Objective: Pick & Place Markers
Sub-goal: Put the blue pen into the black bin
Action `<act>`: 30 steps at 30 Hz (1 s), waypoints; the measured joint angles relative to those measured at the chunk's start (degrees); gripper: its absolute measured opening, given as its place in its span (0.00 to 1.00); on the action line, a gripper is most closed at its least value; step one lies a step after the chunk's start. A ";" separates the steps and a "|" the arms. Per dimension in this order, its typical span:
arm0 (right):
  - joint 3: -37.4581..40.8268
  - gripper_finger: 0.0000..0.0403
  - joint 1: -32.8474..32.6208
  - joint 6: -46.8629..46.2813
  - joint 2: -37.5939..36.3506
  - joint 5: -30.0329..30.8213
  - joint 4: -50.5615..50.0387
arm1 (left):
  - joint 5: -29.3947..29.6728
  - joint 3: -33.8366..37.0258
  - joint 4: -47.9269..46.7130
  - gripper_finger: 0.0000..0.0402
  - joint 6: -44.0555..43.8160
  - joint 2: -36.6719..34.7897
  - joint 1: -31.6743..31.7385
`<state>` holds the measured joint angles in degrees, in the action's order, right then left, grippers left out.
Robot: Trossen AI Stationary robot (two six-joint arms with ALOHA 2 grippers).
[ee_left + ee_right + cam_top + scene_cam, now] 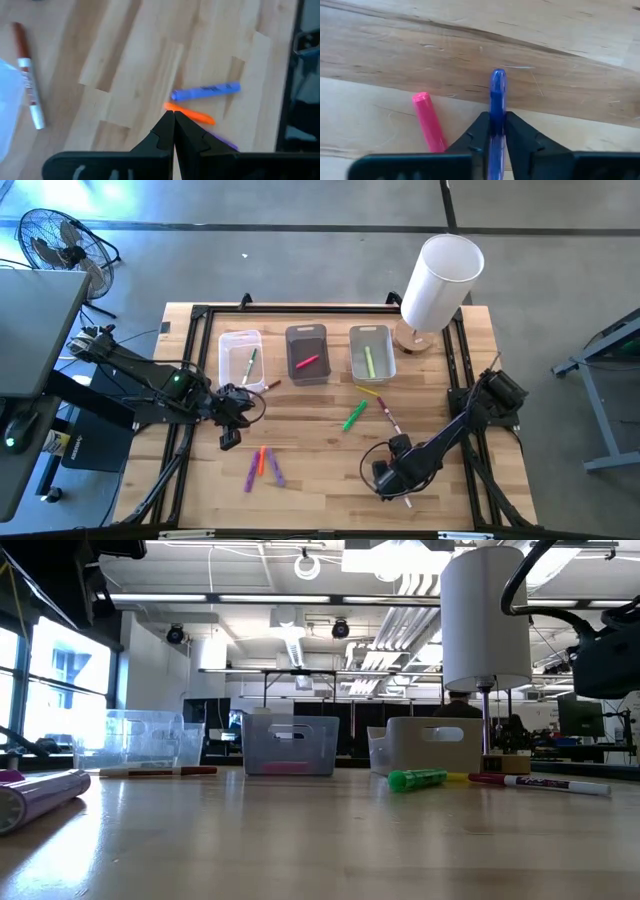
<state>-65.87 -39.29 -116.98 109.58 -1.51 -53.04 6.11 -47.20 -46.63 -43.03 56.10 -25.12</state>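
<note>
The blue marker (497, 107) pinched near its tip could pivot or slip from the right gripper (493, 131), low at the table's front right, and the pink marker (430, 123) lying just beside it risks a nudge. The left gripper (173, 124), fingers pressed together and empty, hovers near 3 loose markers (262, 466).

Wooden table (320, 480), light planks, black frame along edges; three small bins (306, 355) in a row at far side; white cylinder (440, 282) on wooden base at far right; green marker (355, 416) near centre; purple and orange markers (262, 465) grouped near left; white-barrelled marker (388, 415) right of centre.
</note>
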 joint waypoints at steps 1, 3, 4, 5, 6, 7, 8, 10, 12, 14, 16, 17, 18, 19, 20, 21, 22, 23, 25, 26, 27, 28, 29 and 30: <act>0.01 0.06 -0.01 0.01 0.00 0.23 -0.01 | -0.30 0.00 0.04 0.00 0.68 0.00 0.00; 0.02 0.06 -0.02 -0.03 -0.19 0.23 -0.35 | -0.81 0.00 0.07 0.00 1.89 0.00 -0.02; 0.02 0.06 0.00 -0.16 -0.37 -0.06 -0.72 | -0.81 0.00 0.07 0.00 2.53 0.00 0.00; 0.04 0.06 0.04 -0.48 -0.64 -0.41 -1.30 | -0.81 0.00 0.07 0.00 3.19 0.00 0.00; 0.05 0.06 0.09 -0.83 -1.11 -0.45 -2.07 | -0.75 0.00 0.07 0.00 3.84 0.00 0.00; 0.01 0.06 0.19 -1.03 -1.43 -0.49 -2.83 | -0.63 0.00 0.04 0.00 4.20 0.00 0.00; -0.30 0.07 0.34 -1.08 -1.75 -0.71 -4.00 | -0.40 0.00 -0.02 0.00 4.70 0.00 0.00; -1.25 0.07 0.45 -1.10 -2.87 -1.41 -7.95 | 0.46 0.00 -0.50 0.00 5.32 0.02 0.00; -3.06 0.06 0.82 -1.11 -4.68 -1.08 -11.19 | 1.31 0.00 -1.69 0.00 5.29 0.02 0.00; -5.13 0.06 1.34 -0.83 -6.01 0.63 -13.67 | 1.55 0.00 -3.46 0.00 5.32 0.02 0.00; -7.46 0.06 2.28 0.42 -7.15 4.06 -17.31 | 1.55 0.00 -5.30 0.00 5.62 0.02 0.00; -8.83 0.06 2.99 1.46 -7.83 6.12 -18.43 | 1.53 0.00 -6.51 0.00 5.79 0.02 0.00; -10.34 0.06 3.95 2.74 -8.52 8.58 -19.09 | 1.53 0.00 -7.38 0.00 5.98 0.02 0.00; -11.71 0.06 5.01 4.46 -9.10 11.21 -19.34 | 1.55 0.00 -7.96 0.00 6.38 0.02 0.00; -13.04 0.06 6.34 6.67 -9.43 14.39 -19.31 | 1.72 0.00 -8.26 0.00 6.81 0.02 0.00; -14.41 0.07 7.82 9.25 -9.64 17.76 -19.28 | 2.14 0.00 -8.26 0.00 7.19 0.02 0.00; -15.97 0.07 9.43 12.36 -9.71 21.29 -19.05 | 2.56 0.00 -8.20 0.00 7.34 0.02 0.01; -17.71 0.07 11.27 15.79 -9.74 24.35 -18.72 | 3.33 0.00 -8.23 0.00 7.49 0.02 0.02; -21.24 0.06 15.51 24.33 -9.90 29.71 -16.88 | 3.84 0.00 -8.28 0.00 7.84 0.02 0.04; -22.69 0.06 17.80 29.73 -9.94 31.47 -15.06 | 3.91 0.00 -8.43 0.00 7.87 0.02 0.04; -23.97 0.06 20.38 35.32 -9.94 32.67 -12.63 | 3.91 0.00 -8.57 0.00 7.87 0.02 0.04; -25.21 0.06 22.98 41.56 -9.94 33.25 -9.24 | 4.00 0.00 -8.68 0.00 7.85 0.02 0.04; -26.29 0.06 25.64 47.91 -9.94 33.22 -5.24 | 4.29 0.00 -8.79 0.00 7.81 0.02 0.13; -27.14 0.06 28.34 54.39 -9.94 32.84 -1.04 | 4.47 0.00 -8.87 0.00 7.71 0.02 0.49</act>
<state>-93.01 -10.94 -62.58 99.63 31.34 -54.08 10.59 -47.20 -55.50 -35.31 56.12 -24.63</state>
